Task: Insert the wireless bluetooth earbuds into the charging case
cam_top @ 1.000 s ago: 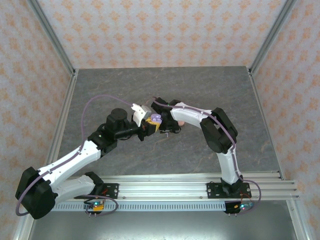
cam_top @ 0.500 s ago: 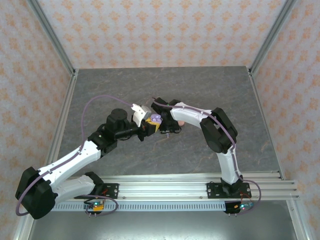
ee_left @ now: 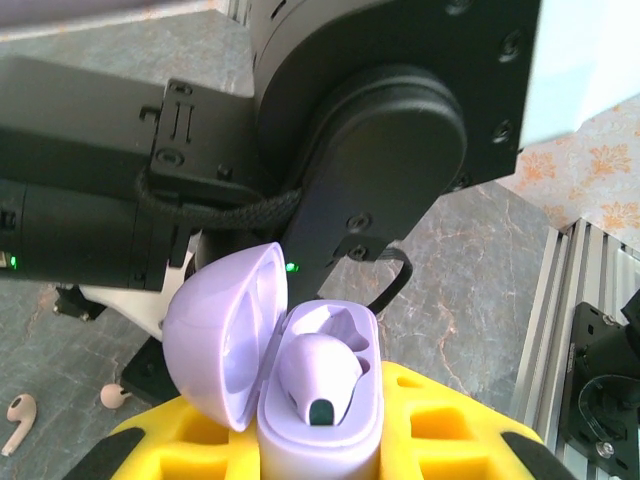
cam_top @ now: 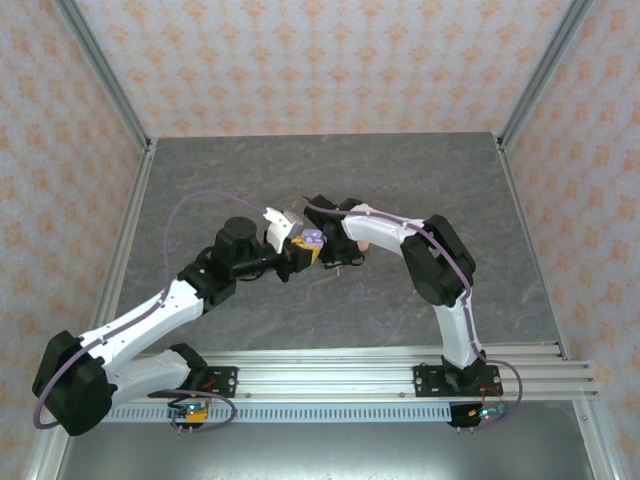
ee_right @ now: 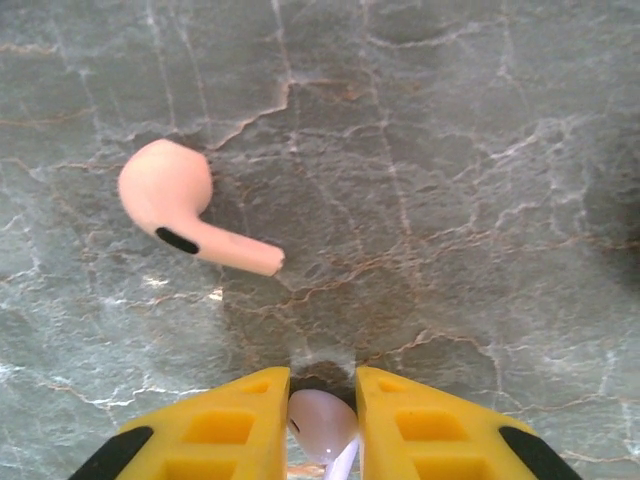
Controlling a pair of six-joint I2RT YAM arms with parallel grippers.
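Observation:
My left gripper [ee_left: 320, 445] is shut on the open lilac charging case [ee_left: 325, 450], held upright above the table with its lid [ee_left: 222, 340] swung left. One lilac earbud [ee_left: 318, 372] sits in the case; the slot beside it is empty. My right gripper [ee_right: 322, 385] is shut on a pale lilac earbud [ee_right: 322, 418], low over the table. A pink earbud [ee_right: 188, 212] lies on the table ahead and to the left of it. From above, the case [cam_top: 311, 239] and the right gripper [cam_top: 333, 256] are close together at mid-table.
The right arm's black wrist [ee_left: 380, 150] looms just behind the case. Two pink earbuds [ee_left: 18, 420] [ee_left: 113, 397] lie on the grey marble table [cam_top: 330, 170]. Something pink [cam_top: 364, 244] peeks from under the right arm. An aluminium rail [cam_top: 340, 365] bounds the near edge.
The left arm has stayed almost in place with the case. The left grip is unchanged; the right gripper has closed a little more.

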